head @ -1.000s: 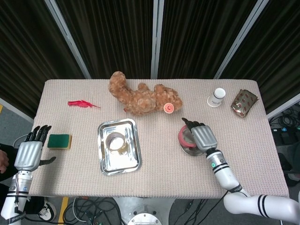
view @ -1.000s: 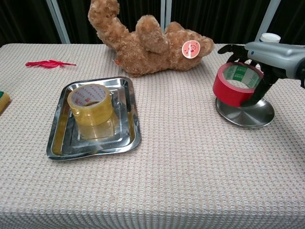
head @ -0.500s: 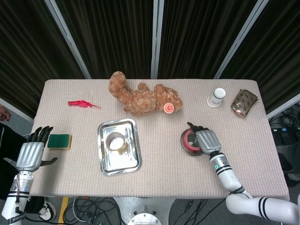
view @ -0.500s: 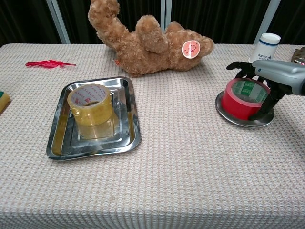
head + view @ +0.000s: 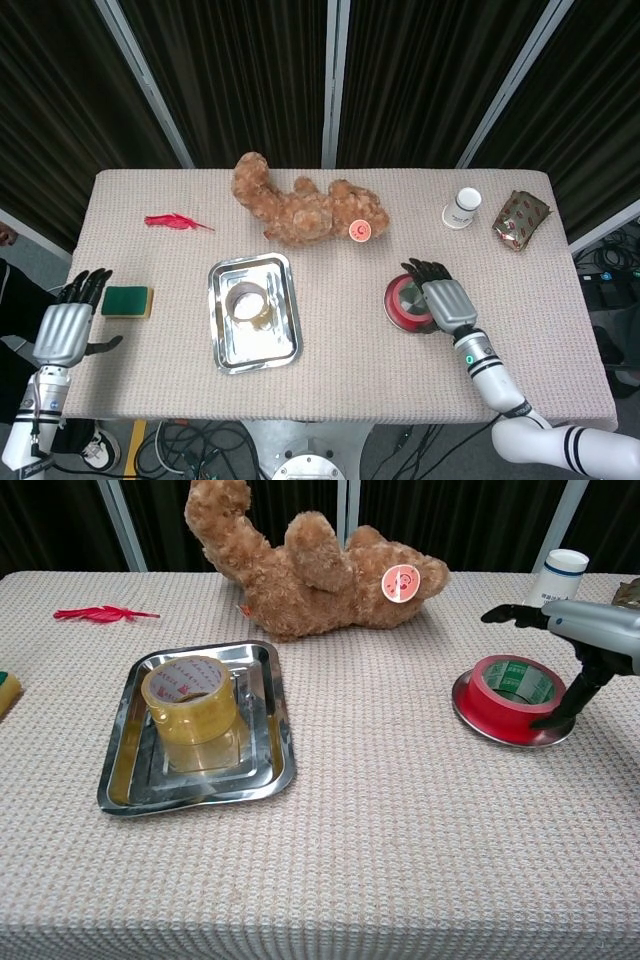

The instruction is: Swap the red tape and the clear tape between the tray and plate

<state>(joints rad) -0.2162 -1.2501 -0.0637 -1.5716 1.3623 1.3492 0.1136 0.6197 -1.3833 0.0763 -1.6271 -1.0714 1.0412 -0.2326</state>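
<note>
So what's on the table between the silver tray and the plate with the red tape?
Nothing. In both views only bare tablecloth lies between the tray and the plate. The teddy bear sits further back, not between them.

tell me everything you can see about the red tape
The red tape is a wide roll with a glossy red outer wrap and a white inner core printed with green marks. It lies flat, hole up, on the round metal plate at the table's right side, in front of the teddy bear. The right hand hovers over its far right edge, fingers spread; a dark fingertip reaches down close beside the roll, though contact cannot be told. Nothing else touches it.
</note>
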